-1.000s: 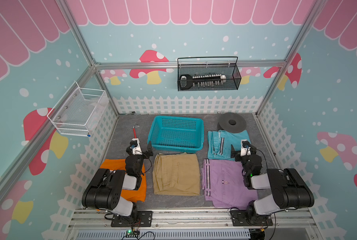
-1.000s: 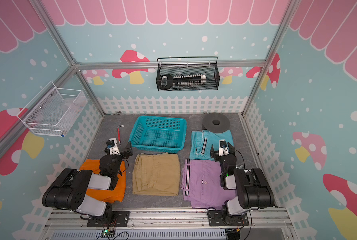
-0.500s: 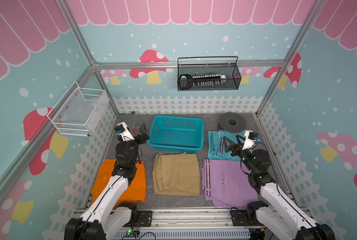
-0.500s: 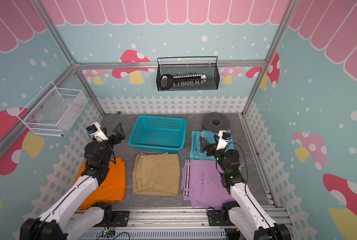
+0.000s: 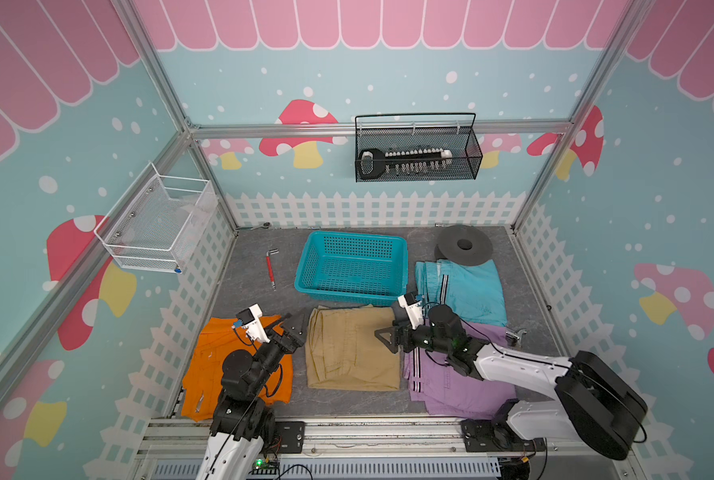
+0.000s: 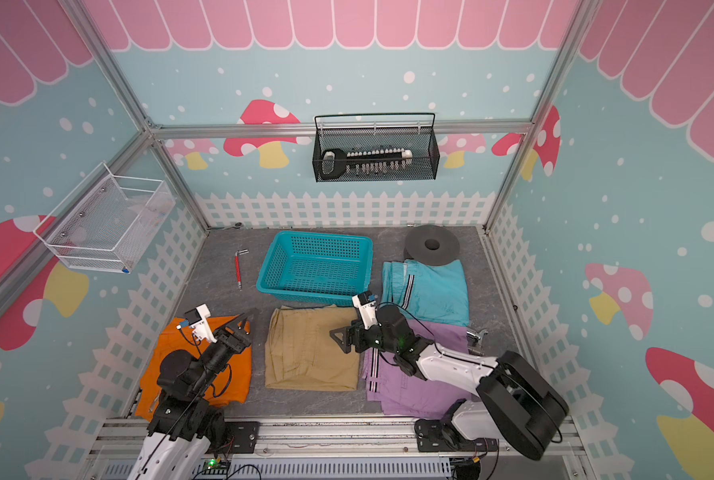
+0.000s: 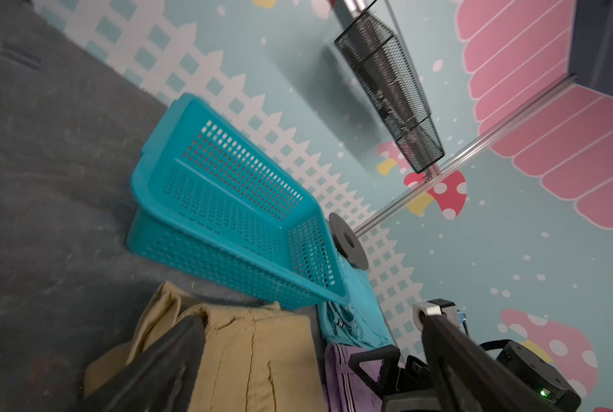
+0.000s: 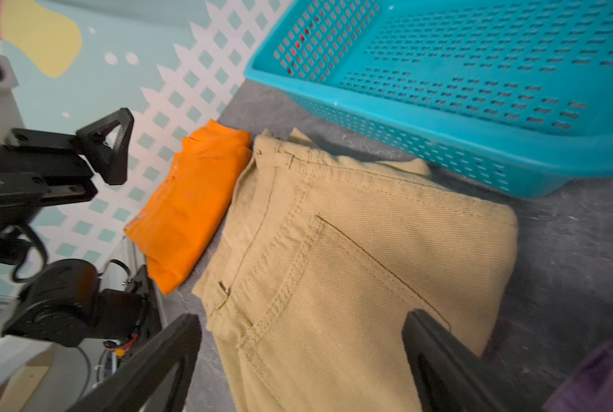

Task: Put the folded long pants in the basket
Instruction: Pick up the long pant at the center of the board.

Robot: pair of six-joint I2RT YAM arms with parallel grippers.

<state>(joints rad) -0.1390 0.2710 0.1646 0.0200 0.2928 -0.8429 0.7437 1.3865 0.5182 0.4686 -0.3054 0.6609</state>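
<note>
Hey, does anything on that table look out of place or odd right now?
Mostly tidy. A red-handled tool lies loose on the mat left of the basket, a stray in a laundry scene. A dark disc meets the teal pants at their far edge; which overlaps which is unclear.

Left gripper (image 5: pixel 295 324), right gripper (image 5: pixel 390 326): jaws spread.
</note>
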